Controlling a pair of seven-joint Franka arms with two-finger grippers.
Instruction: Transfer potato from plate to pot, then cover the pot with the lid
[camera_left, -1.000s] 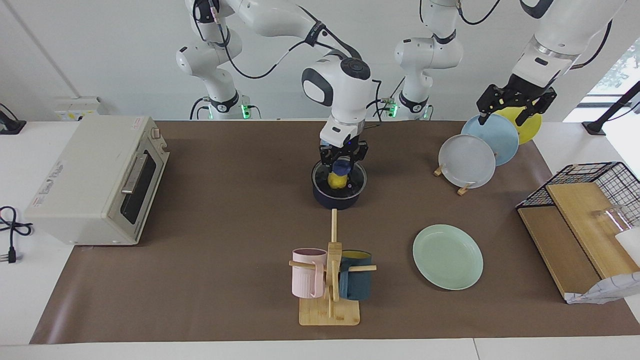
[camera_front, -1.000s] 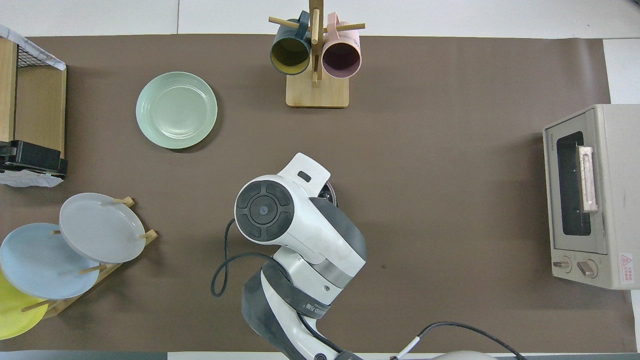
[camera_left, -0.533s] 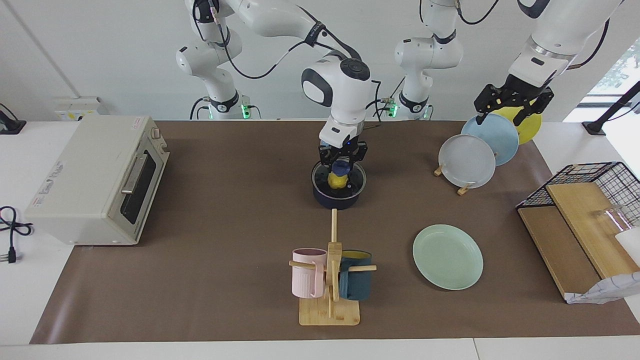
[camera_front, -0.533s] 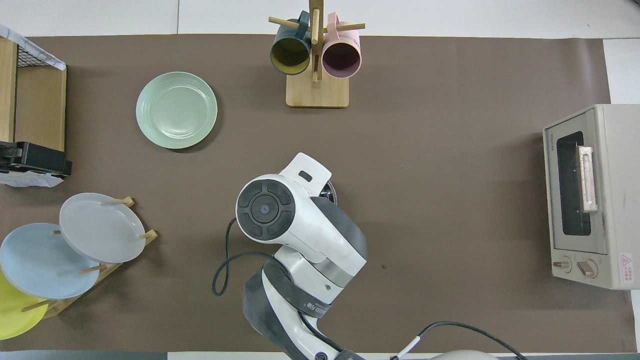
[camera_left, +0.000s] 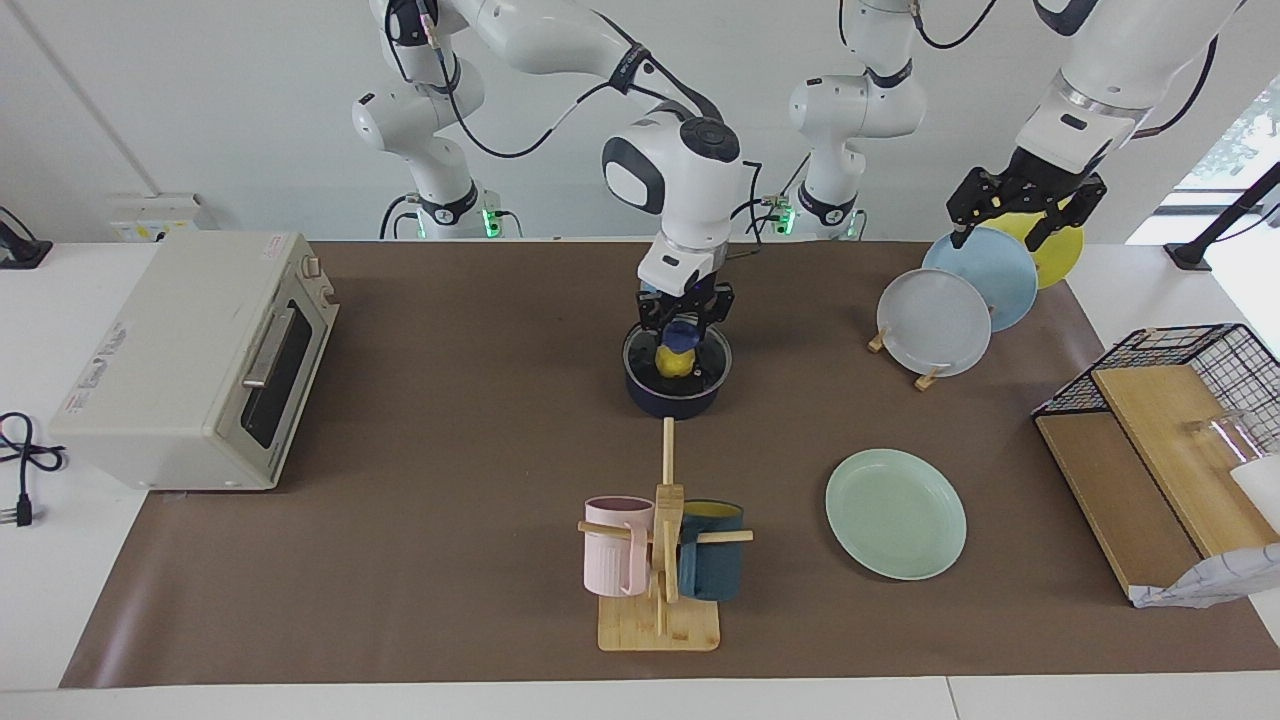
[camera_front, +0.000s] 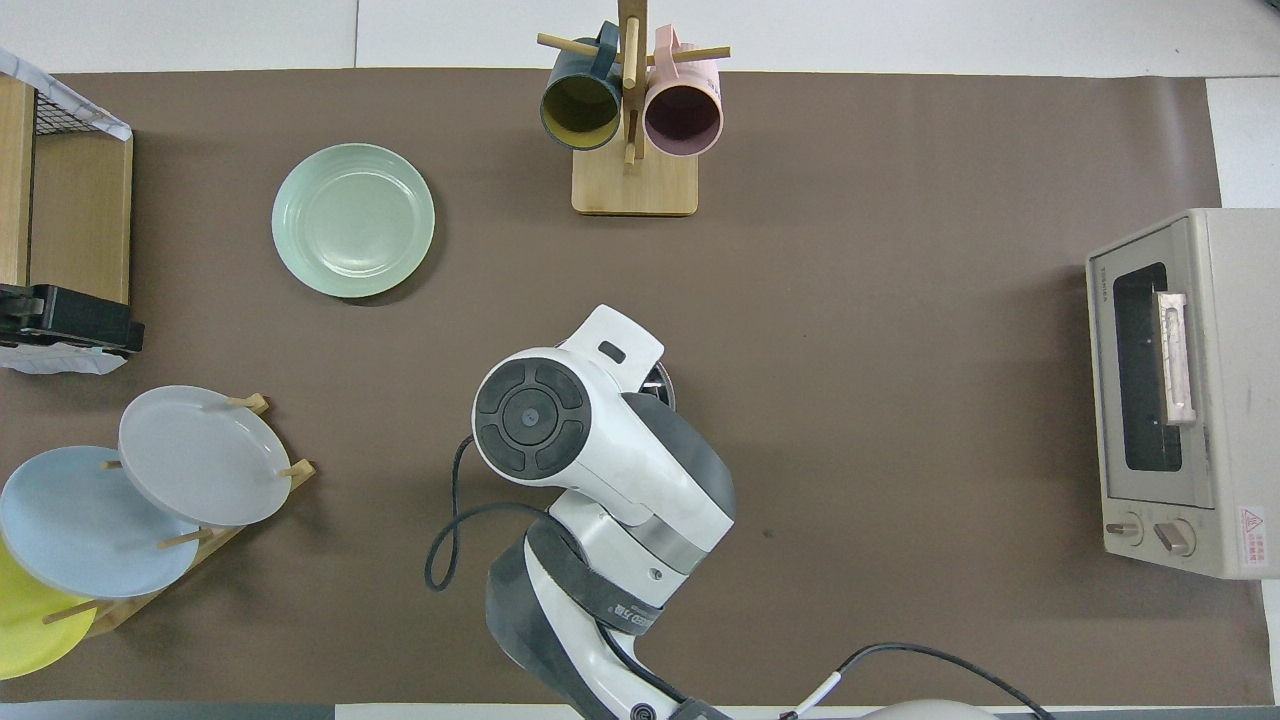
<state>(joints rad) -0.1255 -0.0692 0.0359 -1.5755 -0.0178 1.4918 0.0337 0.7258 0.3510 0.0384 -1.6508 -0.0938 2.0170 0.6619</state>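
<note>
Your right gripper (camera_left: 683, 322) sits straight over the pot (camera_left: 677, 393), its fingers astride the blue knob of the lid (camera_left: 700, 368); whether they pinch the knob or have let go, you cannot tell. Over the last second it has kept still, and the lid stays seated on the pot's rim. That suggests the cover is placed, though that alone does not settle whether the hand has released the knob. The potato (camera_left: 673, 362) shows yellow through the glass, inside the pot, and the plate (camera_left: 895, 513) lies bare, farther from the robots and toward the left arm's end. So both parts of the job look done, bar a clean retreat.

From overhead the right arm hides the pot almost entirely; only a sliver of rim (camera_front: 661, 381) peeks out, so trust the facing view for contact.

Your left gripper (camera_left: 1027, 205) hangs with fingers spread over the upright blue plate (camera_left: 988, 274) and yellow plate (camera_left: 1058, 250) in the plate rack (camera_left: 930, 376); it has kept still in the same second and waits there.

Around the pot: the mug tree (camera_left: 661, 560) with the pink mug (camera_left: 616, 545) and teal mug (camera_left: 711, 563) stands farther from the robots, the toaster oven (camera_left: 195, 355) is at the right arm's end, and the wire basket (camera_left: 1180, 363) is at the left arm's end. Nothing stands in the way of a straight lift.
</note>
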